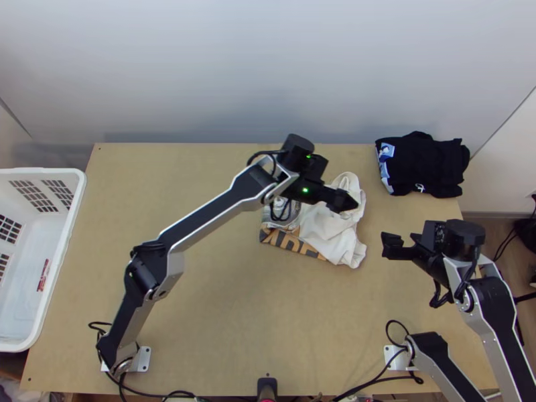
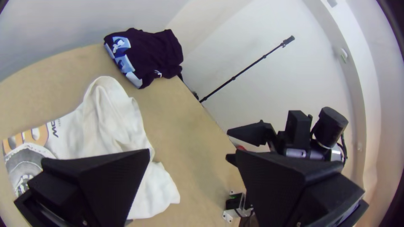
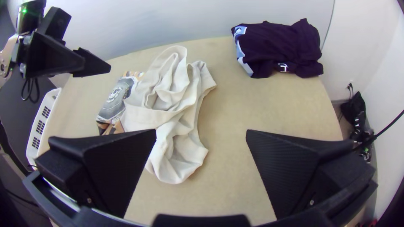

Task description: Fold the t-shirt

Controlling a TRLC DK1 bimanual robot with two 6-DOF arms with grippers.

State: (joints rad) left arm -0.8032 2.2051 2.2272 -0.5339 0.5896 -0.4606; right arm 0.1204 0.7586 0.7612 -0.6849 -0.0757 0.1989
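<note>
From high overhead, the top view faces steeply down on the table (image 1: 201, 315); closer, the left wrist view slants toward its far right corner, the right toward its far edge, both sharing the white t-shirt (image 2: 111, 126).

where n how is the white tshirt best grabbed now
Probably the white t-shirt's near-right lobe, with the right hand coming down from the right and pinching the outer edge: this loose cloth juts out past the bunched part towards that hand, leaving its edge free on that side.

A white t-shirt (image 1: 331, 231) with a picture lies part flat, part crumpled, nearer the table's (image 1: 201, 301) far edge.
</note>
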